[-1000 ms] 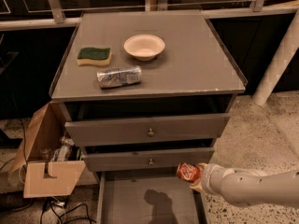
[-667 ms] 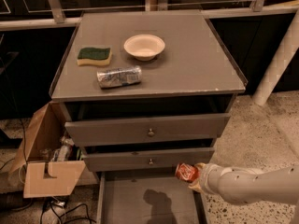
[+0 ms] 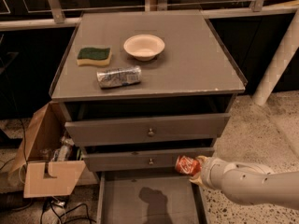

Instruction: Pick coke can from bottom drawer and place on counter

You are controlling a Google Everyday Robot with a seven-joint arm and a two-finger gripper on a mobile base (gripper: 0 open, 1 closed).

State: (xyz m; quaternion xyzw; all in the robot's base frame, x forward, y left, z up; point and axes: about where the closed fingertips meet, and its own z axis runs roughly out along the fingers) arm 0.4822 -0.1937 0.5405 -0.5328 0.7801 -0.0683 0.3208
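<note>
The red coke can [image 3: 186, 164] is held by my gripper [image 3: 195, 168] at the right side of the cabinet, above the open bottom drawer [image 3: 126, 202] and level with the middle drawer's front. The gripper is shut on the can, and my white arm [image 3: 247, 181] reaches in from the lower right. The drawer's grey floor shows only the can's and gripper's shadow. The counter [image 3: 187, 64] is the grey top of the cabinet, well above the can.
On the counter lie a green-and-yellow sponge [image 3: 94, 56], a white bowl [image 3: 144, 46] and a silver-blue can on its side [image 3: 118, 76]. Two brass-knobbed drawers [image 3: 148, 130] stand partly open. A cardboard box [image 3: 44, 157] with clutter sits left of the cabinet. A white post [image 3: 278, 55] stands at right.
The gripper with the coke can has risen slightly; otherwise nothing has visibly changed.
</note>
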